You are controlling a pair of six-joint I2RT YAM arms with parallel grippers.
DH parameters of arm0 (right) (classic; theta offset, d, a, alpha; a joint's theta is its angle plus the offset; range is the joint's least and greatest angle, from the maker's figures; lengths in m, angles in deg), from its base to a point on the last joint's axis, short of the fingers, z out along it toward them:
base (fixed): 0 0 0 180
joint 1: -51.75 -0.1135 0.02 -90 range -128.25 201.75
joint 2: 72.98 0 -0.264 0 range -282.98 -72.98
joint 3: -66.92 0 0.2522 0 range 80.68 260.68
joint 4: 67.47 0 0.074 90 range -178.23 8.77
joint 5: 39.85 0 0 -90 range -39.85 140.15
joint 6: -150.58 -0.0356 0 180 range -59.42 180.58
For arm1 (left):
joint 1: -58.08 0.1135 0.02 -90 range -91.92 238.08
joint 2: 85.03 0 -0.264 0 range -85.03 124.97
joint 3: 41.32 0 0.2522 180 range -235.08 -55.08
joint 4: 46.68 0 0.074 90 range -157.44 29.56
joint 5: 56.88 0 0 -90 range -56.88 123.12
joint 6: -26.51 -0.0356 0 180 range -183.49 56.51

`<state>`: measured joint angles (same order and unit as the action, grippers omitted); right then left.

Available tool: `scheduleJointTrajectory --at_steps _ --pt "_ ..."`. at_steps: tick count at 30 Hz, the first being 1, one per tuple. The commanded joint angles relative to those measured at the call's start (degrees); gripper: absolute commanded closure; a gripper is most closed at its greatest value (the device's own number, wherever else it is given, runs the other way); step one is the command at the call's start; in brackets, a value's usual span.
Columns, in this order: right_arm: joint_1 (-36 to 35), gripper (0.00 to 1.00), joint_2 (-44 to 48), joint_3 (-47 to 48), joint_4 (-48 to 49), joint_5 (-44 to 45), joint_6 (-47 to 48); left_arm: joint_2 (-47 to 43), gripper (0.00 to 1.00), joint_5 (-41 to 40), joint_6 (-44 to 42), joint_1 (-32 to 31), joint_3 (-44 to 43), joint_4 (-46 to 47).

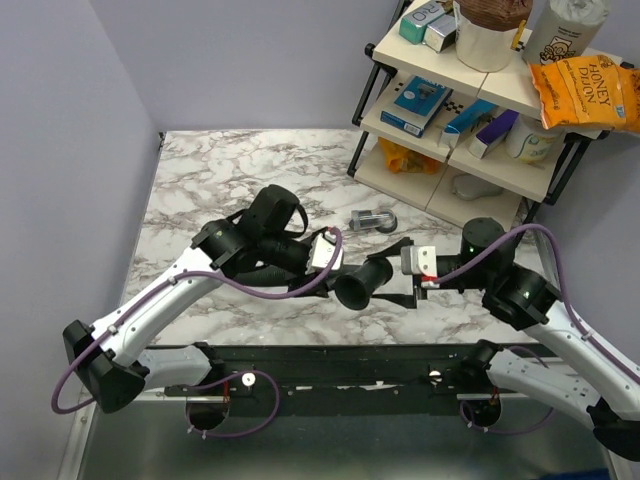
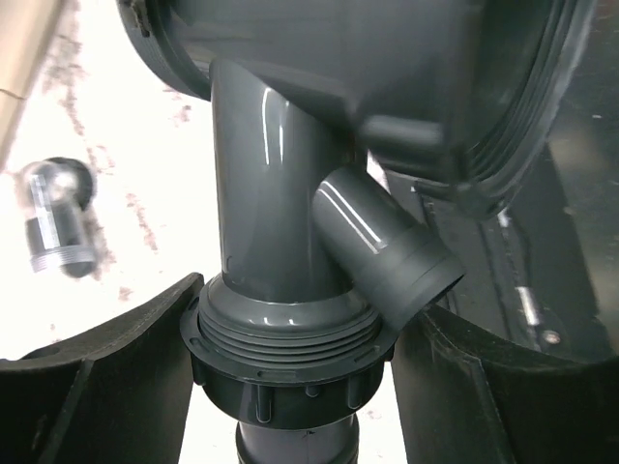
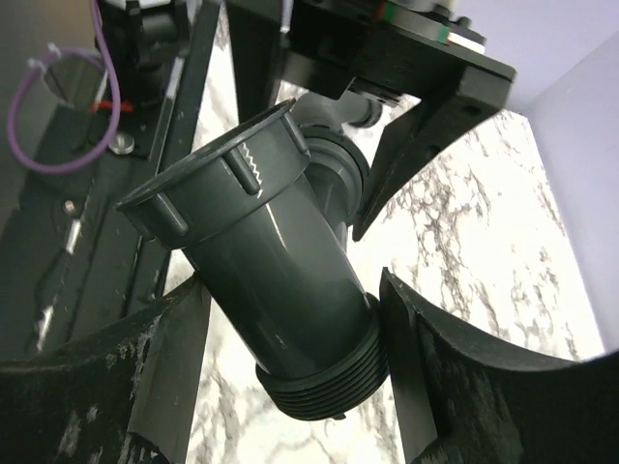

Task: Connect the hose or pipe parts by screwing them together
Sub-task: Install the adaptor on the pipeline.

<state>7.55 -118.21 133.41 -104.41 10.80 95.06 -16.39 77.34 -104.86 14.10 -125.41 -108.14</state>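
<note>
The dark Y-shaped fitting (image 1: 357, 284) hangs above the marble table between both arms. My left gripper (image 1: 328, 270) is shut on its ribbed collar nut (image 2: 290, 362), one finger pressed to each side. The side branch (image 2: 387, 259) juts to the right above that nut. My right gripper (image 1: 392, 272) is closed round the fitting's tube (image 3: 280, 280), just above the threaded end (image 3: 324, 382); both fingers touch it. The wide flared mouth (image 3: 208, 179) points toward the arm bases. A stretch of black ribbed hose (image 1: 262, 268) shows under the left wrist, mostly hidden. A grey/clear end piece (image 1: 374, 219) lies loose on the table.
A three-tier shelf (image 1: 470, 120) with boxes, a cup and snack bags stands at the back right corner. The black base rail (image 1: 340, 365) runs along the near edge. Purple cables (image 1: 250, 285) loop from both arms. Lilac walls close the table's left and back sides.
</note>
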Motion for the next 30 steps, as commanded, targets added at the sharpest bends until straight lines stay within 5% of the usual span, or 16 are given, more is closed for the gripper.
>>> scheduleJointTrajectory --at_steps 1,15,30 --pt "-0.27 0.43 -3.80 0.44 3.84 3.93 -14.16 -4.83 1.00 -2.72 -0.03 -0.57 1.06 16.67" --pt "-0.27 0.51 -13.03 8.70 0.16 13.06 -39.47 -8.35 1.00 -28.12 -4.78 -1.28 9.85 39.61" --pt "-0.18 0.61 -7.15 1.50 1.82 20.36 -50.02 -6.86 1.00 -35.00 3.03 -0.40 7.84 43.84"
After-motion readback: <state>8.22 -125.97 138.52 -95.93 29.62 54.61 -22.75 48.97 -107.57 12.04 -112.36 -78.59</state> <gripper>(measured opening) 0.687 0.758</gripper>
